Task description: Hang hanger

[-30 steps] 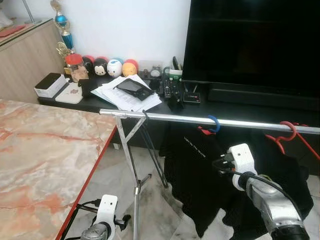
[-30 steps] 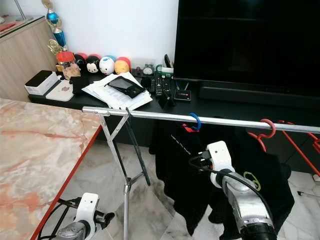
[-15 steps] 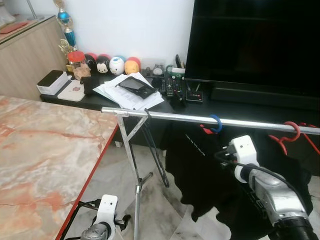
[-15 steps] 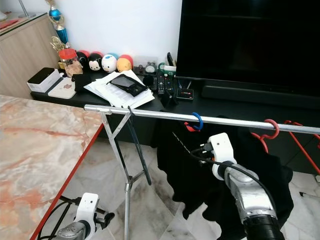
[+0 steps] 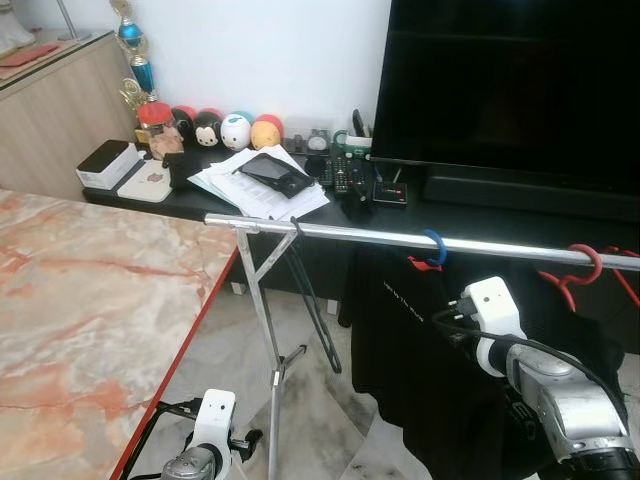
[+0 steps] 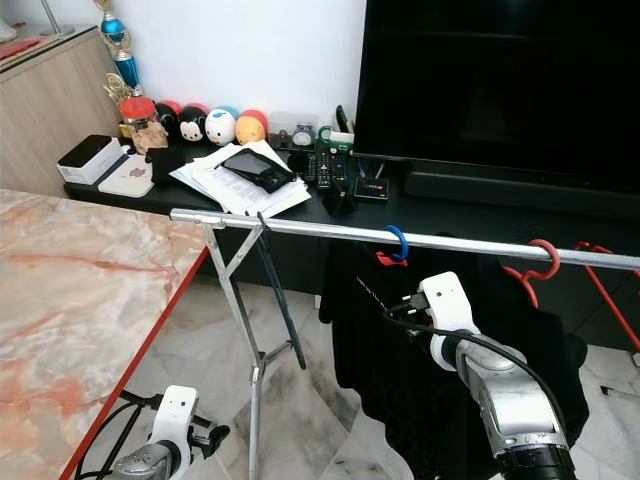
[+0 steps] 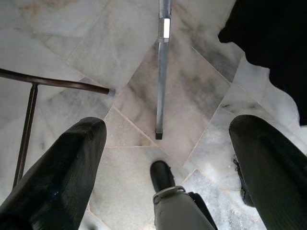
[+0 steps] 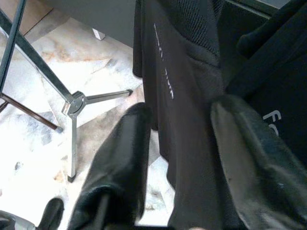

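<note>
So the right end effector (image 8: 180, 158) is up in front of the clothes rail (image 5: 400, 238), at about 4 o'clock in the head view, with its two black fingers (image 8: 117, 163) apart and a fold of the black t-shirt (image 5: 400, 330) sitting between them. Can't tell if they're actually pinching the fabric or just around it. The shirt hangs below the rail from the blue hanger hook (image 5: 432, 247), which is hooked over the bar just right of the middle. Over at 3 o'clock there's a red hanger (image 5: 580, 268) on the same rail, with more dark clothing under it.

The left end effector (image 7: 165, 143) hangs low at 7 o'clock, fingers spread wide, pointing down at the marble floor (image 7: 120, 62) near the rack's leg (image 7: 162, 72).

At 9 o'clock there's the marble tabletop (image 5: 90, 300) with a red edge. Behind the rail, around 12, a dark TV stand (image 5: 470, 215) carries a big TV (image 5: 520, 90), some papers (image 5: 255, 185), remotes (image 5: 340, 175) and a row of round plush toys (image 5: 225, 128).
</note>
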`<state>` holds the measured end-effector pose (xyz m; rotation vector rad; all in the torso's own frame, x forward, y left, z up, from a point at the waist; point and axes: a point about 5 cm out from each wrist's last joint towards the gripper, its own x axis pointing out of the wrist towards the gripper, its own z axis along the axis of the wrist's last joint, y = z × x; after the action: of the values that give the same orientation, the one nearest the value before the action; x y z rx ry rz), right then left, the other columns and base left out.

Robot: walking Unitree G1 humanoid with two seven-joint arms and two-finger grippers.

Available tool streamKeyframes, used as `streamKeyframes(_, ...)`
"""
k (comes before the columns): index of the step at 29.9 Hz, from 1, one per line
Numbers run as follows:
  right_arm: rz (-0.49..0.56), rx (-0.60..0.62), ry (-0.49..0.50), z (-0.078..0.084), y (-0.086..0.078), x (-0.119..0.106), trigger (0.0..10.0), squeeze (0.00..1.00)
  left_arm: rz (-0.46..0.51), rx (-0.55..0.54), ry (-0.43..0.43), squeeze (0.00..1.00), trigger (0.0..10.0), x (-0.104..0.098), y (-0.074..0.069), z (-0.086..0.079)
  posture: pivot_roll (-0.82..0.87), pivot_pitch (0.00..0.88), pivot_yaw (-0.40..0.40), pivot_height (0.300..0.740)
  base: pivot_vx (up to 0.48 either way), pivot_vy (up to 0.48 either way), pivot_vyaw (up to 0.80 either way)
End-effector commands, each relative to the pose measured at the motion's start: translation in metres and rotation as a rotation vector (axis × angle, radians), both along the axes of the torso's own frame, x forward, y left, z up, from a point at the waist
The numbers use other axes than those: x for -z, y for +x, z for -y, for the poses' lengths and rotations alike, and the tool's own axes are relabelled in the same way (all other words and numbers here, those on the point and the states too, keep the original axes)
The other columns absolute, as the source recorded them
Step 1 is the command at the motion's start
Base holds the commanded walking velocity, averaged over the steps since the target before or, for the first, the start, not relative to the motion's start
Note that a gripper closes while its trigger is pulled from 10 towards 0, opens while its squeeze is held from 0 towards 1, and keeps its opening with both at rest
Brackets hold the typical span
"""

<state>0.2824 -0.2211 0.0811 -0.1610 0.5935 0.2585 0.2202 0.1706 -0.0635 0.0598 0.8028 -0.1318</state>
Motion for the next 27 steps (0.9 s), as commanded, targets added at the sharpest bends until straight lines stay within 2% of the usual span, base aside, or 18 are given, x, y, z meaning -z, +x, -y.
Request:
streamKeyframes(1, -0.025, 0.002, -0.01, -0.001, -0.002, 0.002, 10.0, 1.0, -0.021, 0.006, 0.003, 0.0, 10.0, 0.002, -0.003, -0.001, -0.11, 0.0, 0.012, 0.74, 0.0, 0.0, 0.0)
streamKeyframes(5, -0.023, 0.01, -0.024, 0.0, -0.002, 0.002, 10.0, 1.0, -0.023, 0.009, 0.002, 0.0, 10.0, 0.003, -0.004, -0.001, -0.12, 0.0, 0.013, 0.74, 0.0, 0.0, 0.0)
streamKeyframes(6, -0.017, 0.013, -0.032, 0.001, -0.002, 0.002, 10.0, 0.75, -0.023, 0.009, 0.002, 0.0, 10.0, 0.003, -0.004, -0.001, -0.12, 0.0, 0.013, 0.74, 0.0, 0.0, 0.0)
streamKeyframes(7, -0.001, 0.025, -0.047, 0.003, 0.0, 0.001, 10.0, 0.22, -0.024, 0.009, 0.002, 0.0, 10.0, 0.003, -0.004, 0.0, -0.12, 0.0, 0.013, 0.74, 0.0, 0.0, 0.0)
streamKeyframes(8, 0.017, 0.034, -0.049, 0.004, 0.001, -0.001, 10.0, 0.0, -0.024, 0.008, 0.002, 0.0, 10.0, 0.003, -0.004, -0.001, -0.12, 0.0, 0.013, 0.74, 0.0, 0.0, 0.0)
streamKeyframes(13, 0.046, 0.042, -0.031, 0.004, 0.005, -0.008, 10.0, 0.0, -0.025, 0.01, 0.002, 0.0, 10.0, 0.003, -0.004, -0.001, -0.12, 0.0, 0.014, 0.74, 0.0, 0.0, 0.0)
streamKeyframes(22, 0.028, 0.028, -0.014, -0.001, 0.009, 0.005, 10.0, 0.0, -0.025, 0.01, 0.003, 0.0, 10.0, 0.003, -0.004, -0.001, -0.12, 0.0, 0.014, 0.74, 0.0, 0.0, 0.0)
streamKeyframes(27, 0.021, 0.047, 0.001, -0.006, 0.022, 0.016, 10.0, 0.0, -0.025, 0.011, 0.004, 0.0, 10.0, 0.003, -0.004, -0.001, -0.12, 0.0, 0.021, 0.74, 0.0, 0.0, 0.0)
